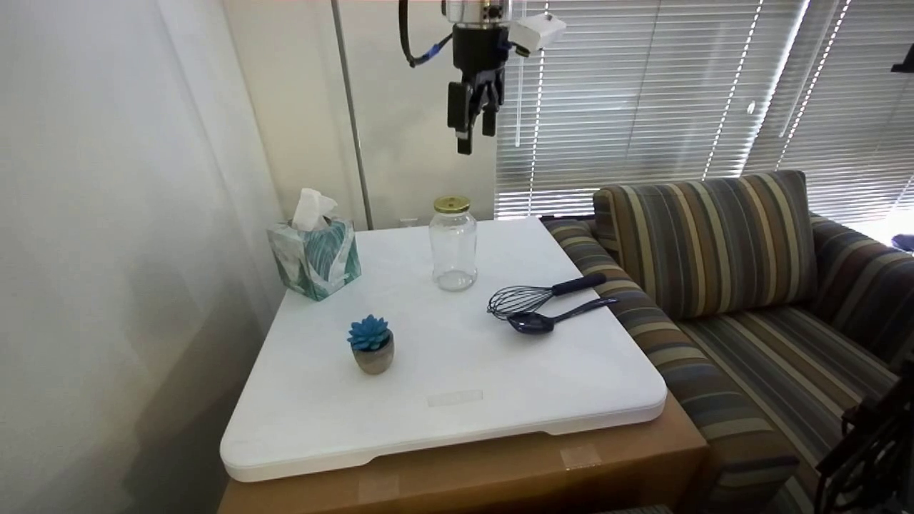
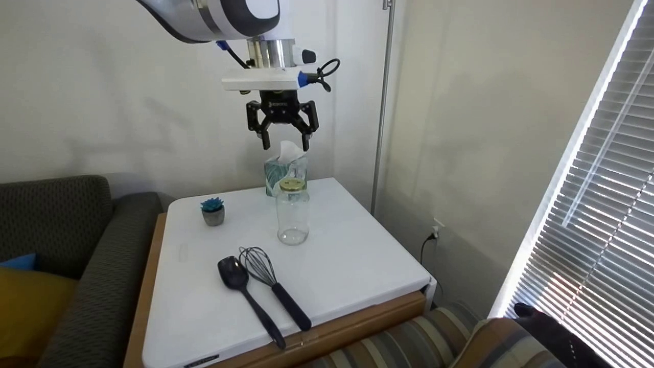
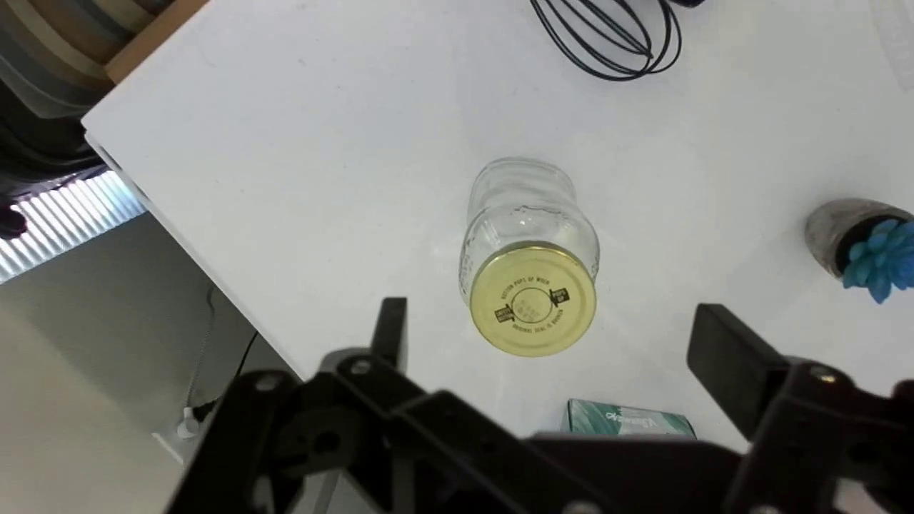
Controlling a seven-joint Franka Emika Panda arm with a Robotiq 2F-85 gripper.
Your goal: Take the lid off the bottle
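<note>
Above the worktop (image 1: 307, 421), hovering with hand (image 2: 285, 146) spread wide, holding nothing; well apart from the lid (image 1: 452, 205), seemingly tight on the bottle (image 1: 453, 246), right of the tissue box (image 1: 318, 260) in an exterior view.

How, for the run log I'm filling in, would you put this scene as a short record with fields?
Bottle: clear glass, upright on the white table, nothing visible inside
Lid: printed yellow-green disc, on the bottle's mouth; how tightly, cannot tell
Gripper: open, higher than the lid, not touching it
Task state: lid not yet off
Tissue box: teal and white, a white tissue sticking out
Plant: blue succulent in a gray pot
Whisk and dark spoon: lying side by side
</note>
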